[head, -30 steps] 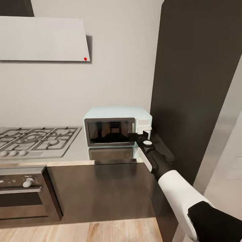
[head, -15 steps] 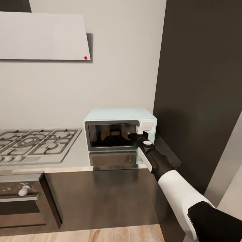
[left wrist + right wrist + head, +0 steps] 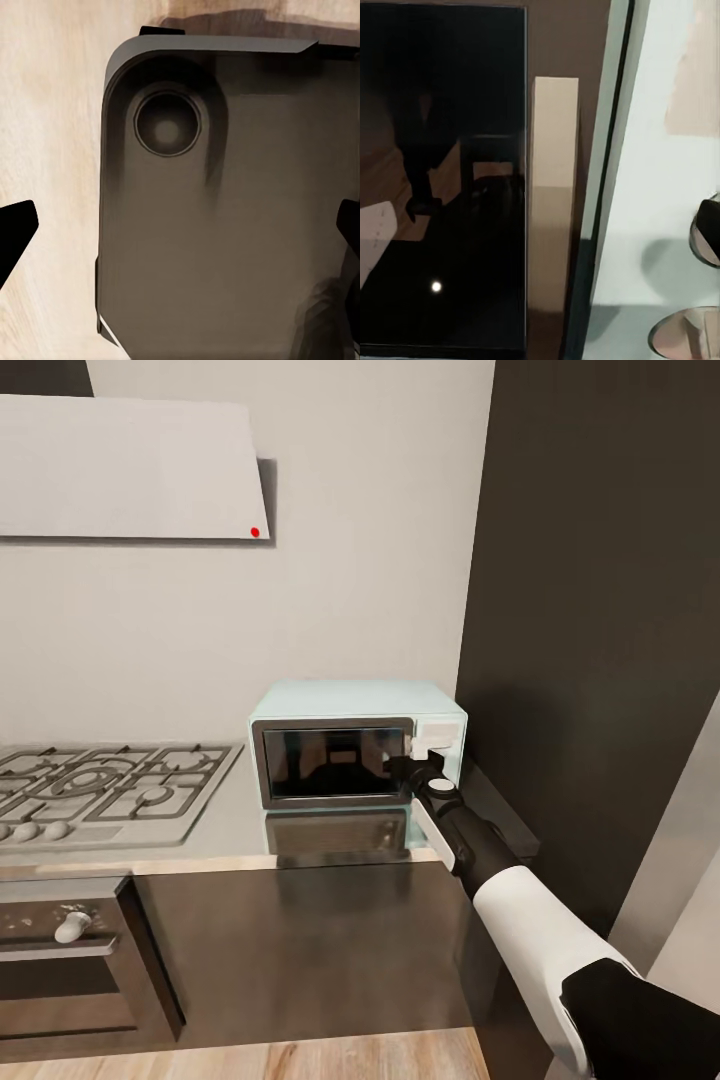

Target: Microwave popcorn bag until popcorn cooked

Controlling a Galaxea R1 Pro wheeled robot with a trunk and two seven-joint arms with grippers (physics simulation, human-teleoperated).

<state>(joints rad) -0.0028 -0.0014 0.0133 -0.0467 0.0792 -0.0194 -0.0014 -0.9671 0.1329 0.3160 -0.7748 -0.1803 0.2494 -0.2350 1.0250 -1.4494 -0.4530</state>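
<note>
The pale mint-blue microwave stands on the grey countertop against the wall, its dark glass door closed. My right gripper reaches to the door's right edge, beside the control panel. The right wrist view is close on the dark door glass, a cream vertical handle and the mint panel with a round knob; whether that gripper is open or shut is unclear. My left gripper hangs open, its fingertips wide apart. The popcorn bag is out of view.
A gas hob lies on the counter left of the microwave, with a dark built-in oven below it and a white hood above. A tall dark cabinet rises right of the microwave. The left wrist view looks down on my dark base over wooden floor.
The head camera shifted slightly a second ago, then held still. My right gripper stays at the microwave door's right edge, with hardly any movement.
</note>
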